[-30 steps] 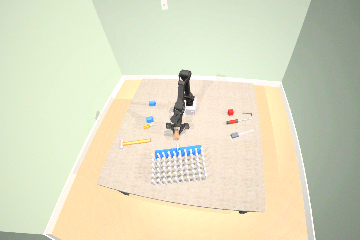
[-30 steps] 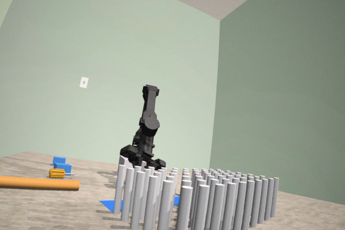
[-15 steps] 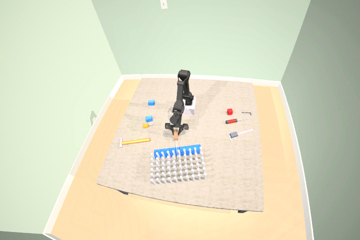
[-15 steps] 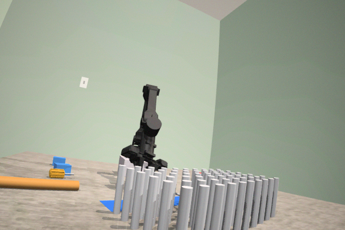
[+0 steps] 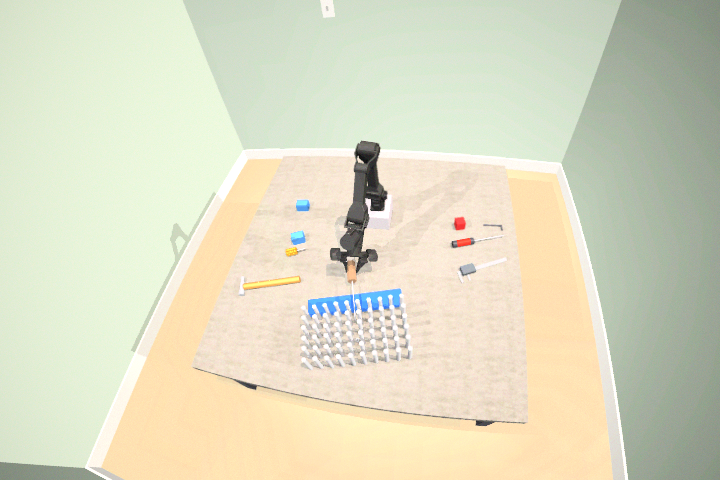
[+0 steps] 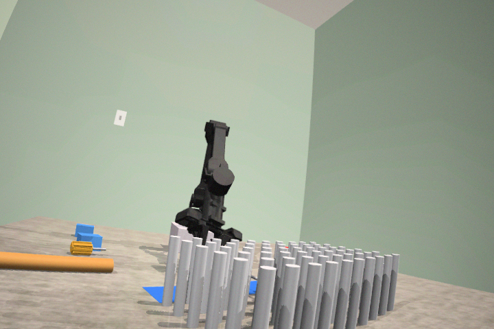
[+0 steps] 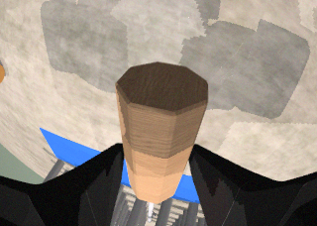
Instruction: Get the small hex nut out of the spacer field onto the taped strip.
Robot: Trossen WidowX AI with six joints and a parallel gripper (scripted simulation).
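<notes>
My gripper is shut on the wooden handle of a tool with a thin metal shaft. The handle tilts, its butt toward the wrist camera. The shaft runs across the blue taped strip and its far end reaches the strip-side rows of the spacers. The spacers stand upright in rows. Whether the shaft touches one, and the shape of its tip, cannot be told. The nut cannot be made out.
A yellow-handled hammer, a small yellow screwdriver and two blue blocks lie left. A red block, a hex key, a red screwdriver and a grey caliper-like tool lie right.
</notes>
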